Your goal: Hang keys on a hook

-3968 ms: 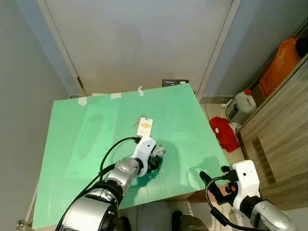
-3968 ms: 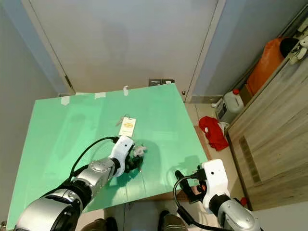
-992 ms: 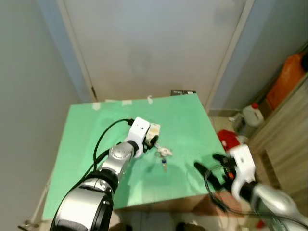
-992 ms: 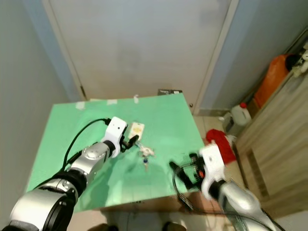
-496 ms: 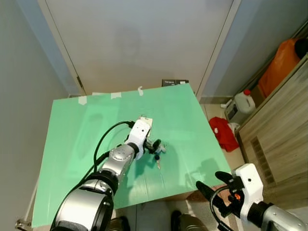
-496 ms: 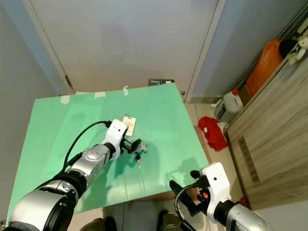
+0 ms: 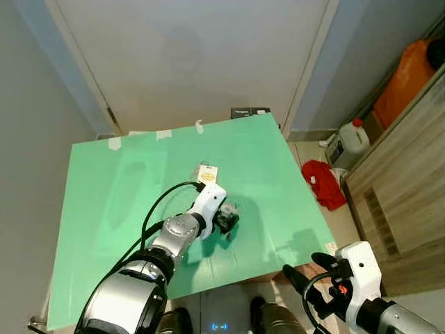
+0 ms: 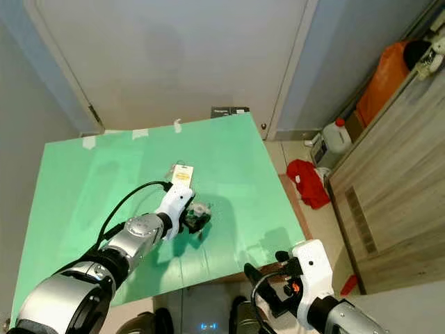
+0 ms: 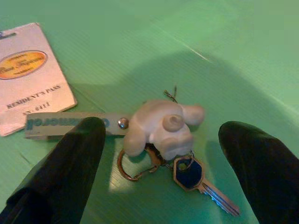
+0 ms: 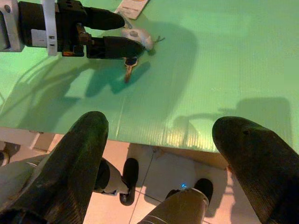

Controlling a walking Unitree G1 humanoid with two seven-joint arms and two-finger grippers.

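Left gripper (image 9: 159,154): I have it low over the green corrugated table (image 7: 118,202), fingers spread wide and straddling the keys, one black finger (image 9: 70,168) on the strap side, the other beyond the key blade. Nothing gripped yet as far as I can see.

Keys (image 9: 161,135): one bunch lying flat on the table near its middle; pale rubbery animal-shaped charm, brass split ring, blue-headed metal key (image 9: 196,179), grey fabric strap. Charm sits on top of the ring.

Pass card (image 9: 30,74): pale rectangular tag printed "RESIDENT'S PASS", flat on the table just beside the keys, touching or nearly touching the strap end; I cannot tell whether it is joined to the bunch.

Right gripper (image 10: 163,154): held off the near edge of the table, well apart from the keys, fingers wide, empty.

Progress: early, by my judgement. Keys not lifted; closing, lifting and carrying to a hook all remain. I can make out no hook.

Surroundings: pale closed door (image 7: 201,56) beyond the table's far edge; white plastic jug (image 7: 348,139), red cloth (image 7: 323,181) on the floor and orange container (image 7: 410,76), all past the table's right edge by wooden cabinetry.

Obstructions: none between finger and keys; the flat-lying ring and the adjacent card may complicate a clean pinch.
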